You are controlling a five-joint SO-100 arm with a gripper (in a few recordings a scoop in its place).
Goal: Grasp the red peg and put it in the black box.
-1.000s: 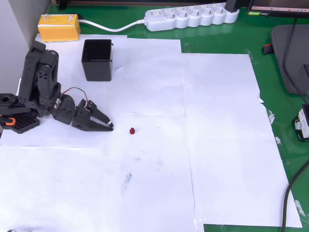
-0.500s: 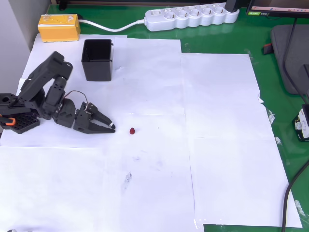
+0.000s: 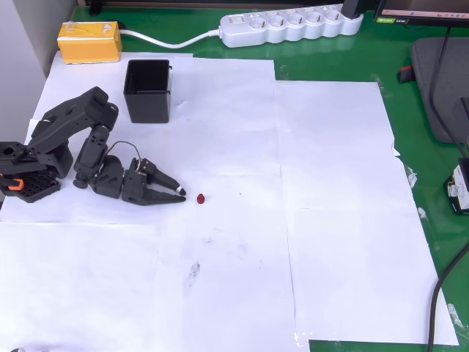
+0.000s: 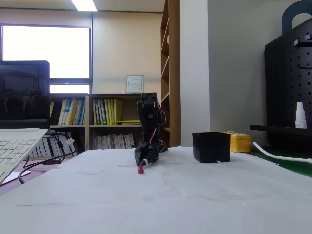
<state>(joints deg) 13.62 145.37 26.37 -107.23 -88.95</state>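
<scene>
Where the overhead view looks down on the white paper, the red peg lies bare on the sheet, too small to tell its long axis or which way it points. The gripper lies low just left of it, tips aimed at the peg, fingers parted only a little and holding nothing. The black box stands open-topped well above them, near a yellow box whose label cannot be read.

In the fixed view, the peg sits on the paper right at the gripper tip; the box stands off to the right.
</scene>
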